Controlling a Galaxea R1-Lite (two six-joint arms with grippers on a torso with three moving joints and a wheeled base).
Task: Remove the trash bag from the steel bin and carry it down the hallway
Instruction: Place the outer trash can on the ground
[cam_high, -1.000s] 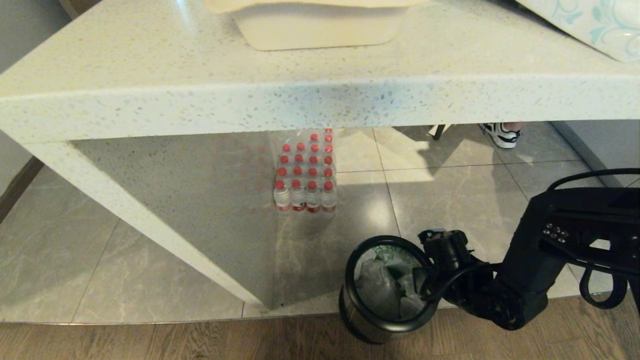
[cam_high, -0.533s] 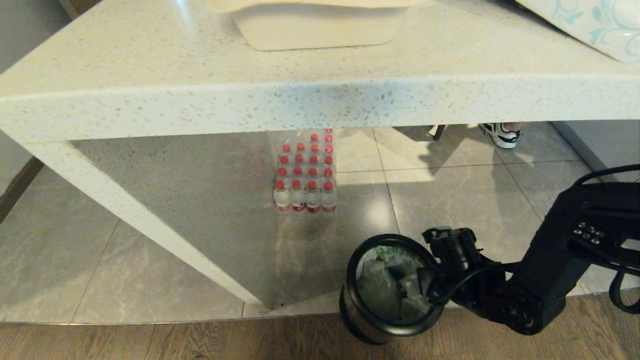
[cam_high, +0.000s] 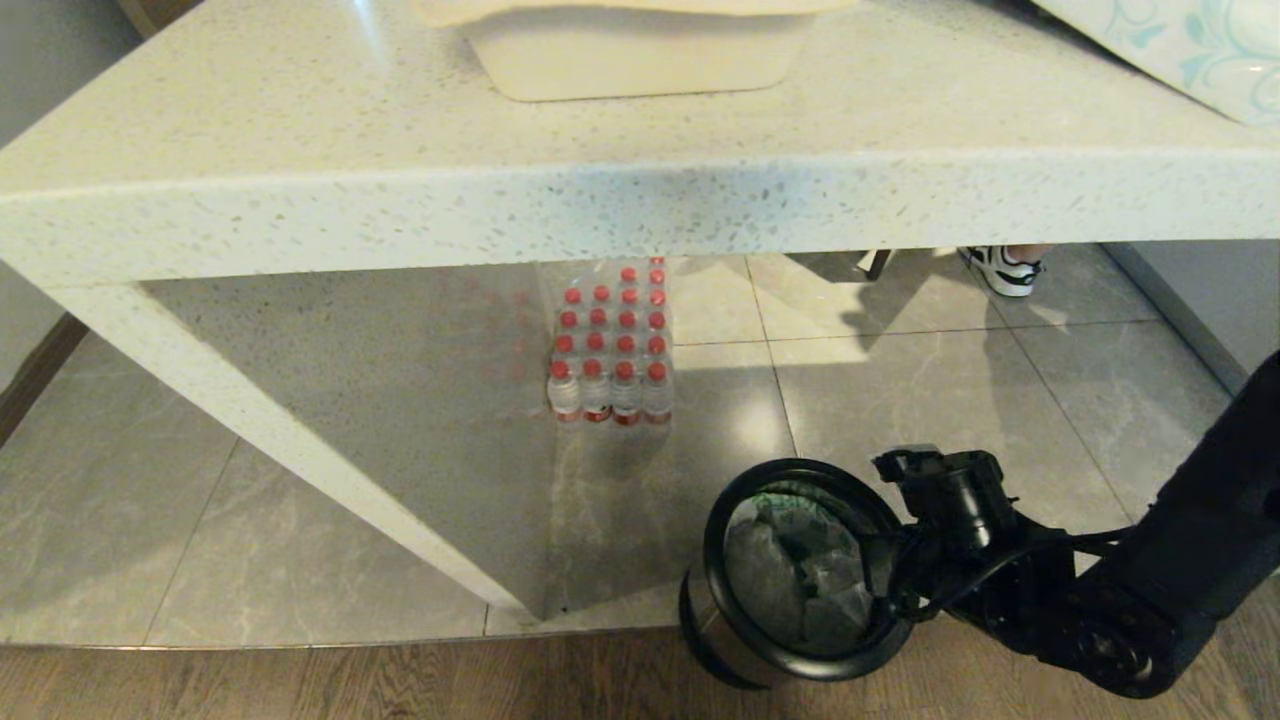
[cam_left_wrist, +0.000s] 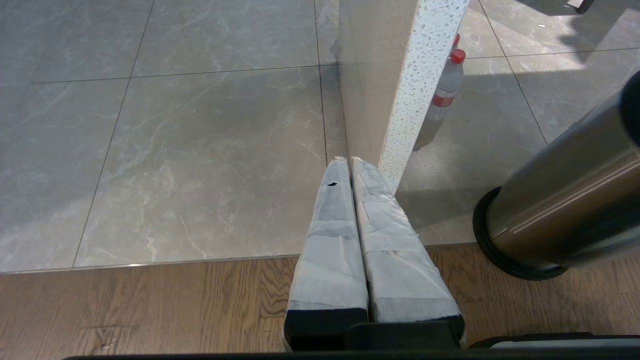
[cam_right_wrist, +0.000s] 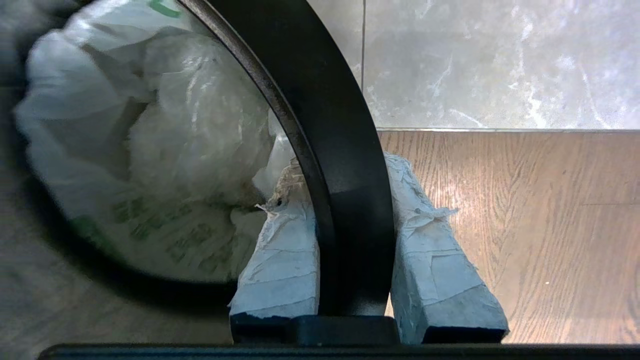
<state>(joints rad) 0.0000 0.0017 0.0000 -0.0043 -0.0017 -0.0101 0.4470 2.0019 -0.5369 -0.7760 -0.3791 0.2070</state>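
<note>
The steel bin (cam_high: 700, 625) stands tilted on the floor by the table leg, and its shiny wall (cam_left_wrist: 565, 200) leans in the left wrist view. My right gripper (cam_high: 890, 592) is shut on the bin's black rim (cam_right_wrist: 345, 165), one finger inside and one outside. The crinkly white trash bag (cam_high: 790, 570) with green print lies inside the bin, beside the inner finger (cam_right_wrist: 280, 250). My left gripper (cam_left_wrist: 350, 161) hangs parked and shut with nothing in it, above the floor left of the bin. The hallway is out of view.
A speckled stone table (cam_high: 600, 210) with a slanted leg (cam_high: 300, 440) overhangs the bin. A pack of red-capped bottles (cam_high: 612, 345) stands under it. A person's shoe (cam_high: 1003, 270) shows beyond the table. Grey tiles meet a wood floor strip (cam_high: 350, 680) nearest me.
My right arm has drawn back to the right and risen higher. The bin's rim went with it, so the bin leans further right, opening turned more toward me. The left arm kept still.
</note>
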